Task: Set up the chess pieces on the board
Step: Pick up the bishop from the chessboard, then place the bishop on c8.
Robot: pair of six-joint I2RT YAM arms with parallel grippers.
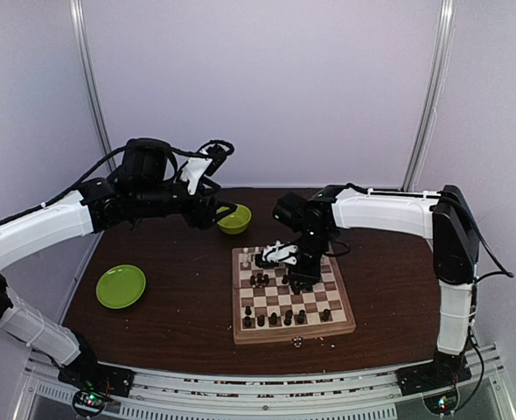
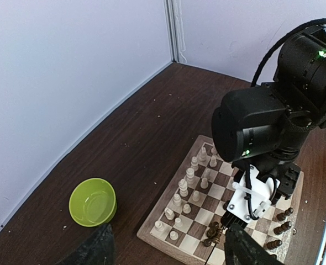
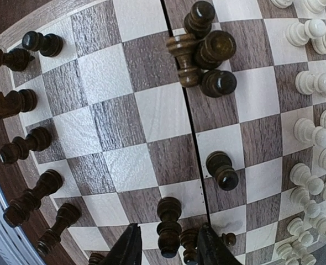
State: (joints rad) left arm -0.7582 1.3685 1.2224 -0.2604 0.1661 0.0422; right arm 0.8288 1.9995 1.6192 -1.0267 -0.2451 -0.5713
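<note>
- The right gripper point(image 3: 171, 251) hung low over the board point(image 3: 124, 110) with its jaws parted narrowly; an upright dark chessman point(image 3: 169, 223) stood between the fingertips point(image 3: 131, 248), a sliver of gap showing on each side, so nothing was clamped; a second dark man point(image 3: 189, 243) stood just beside the first, near the other finger.
- Farther up the board from that gripper a lone dark pawn point(image 3: 221, 170) stood by the centre fold; beyond it a cluster of dark pieces point(image 3: 210, 49) crowded together, touching; one of them, a toppled piece point(image 3: 182, 55), lay on its side.
- A row of dark pieces point(image 3: 25, 149) lined the rim on one side; the cream pieces point(image 3: 312, 138) stood ranked in two rows along the opposite side.
- The left gripper point(image 2: 168, 243) was held up above the table point(image 1: 179, 297), off the board's far corner; its fingers were spread wide and held nothing; from overhead it sat just beside the lime-green bowl point(image 1: 233, 219).
- The lime-green plate point(image 1: 121, 286) lay on the table, well apart from the board.
</note>
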